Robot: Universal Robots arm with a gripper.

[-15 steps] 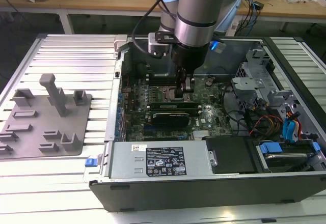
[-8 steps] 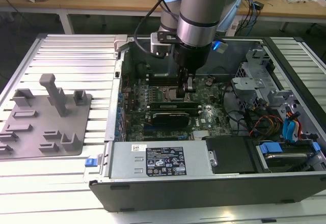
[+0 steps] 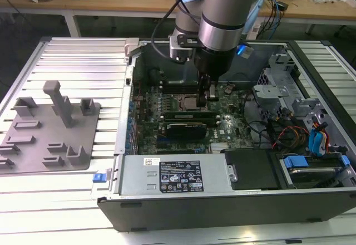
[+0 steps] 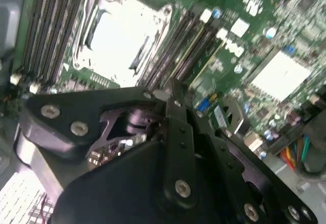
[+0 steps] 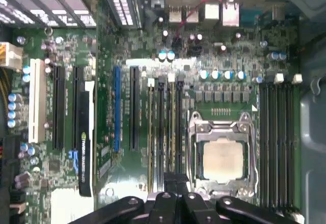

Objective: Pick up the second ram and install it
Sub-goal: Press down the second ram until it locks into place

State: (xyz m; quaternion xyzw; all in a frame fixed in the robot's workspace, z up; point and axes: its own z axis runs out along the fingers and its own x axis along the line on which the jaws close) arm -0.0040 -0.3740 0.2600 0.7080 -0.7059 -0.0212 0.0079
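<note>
My gripper (image 3: 211, 101) reaches down into the open computer case (image 3: 128, 78), right beside the CPU socket (image 3: 188, 101). Its fingers are drawn together at the memory slots. The second ram (image 3: 183, 111), a long thin green stick, stands on edge in the slots directly under the fingertips in the exterior view. In both wrist views the black gripper (image 4: 172, 86) (image 5: 176, 178) has its tips together over the dark slots next to the socket (image 5: 222, 158). The contact between the fingers and the stick is hidden by the gripper body.
A black graphics card (image 3: 186, 128) lies just in front of the memory slots. A pale-edged stick (image 5: 151, 132) sits in the outermost slot. The grey plastic holder (image 3: 50, 131) stands on the slatted table at the exterior view's left. Drive cages and cables (image 3: 289, 122) crowd the case's right.
</note>
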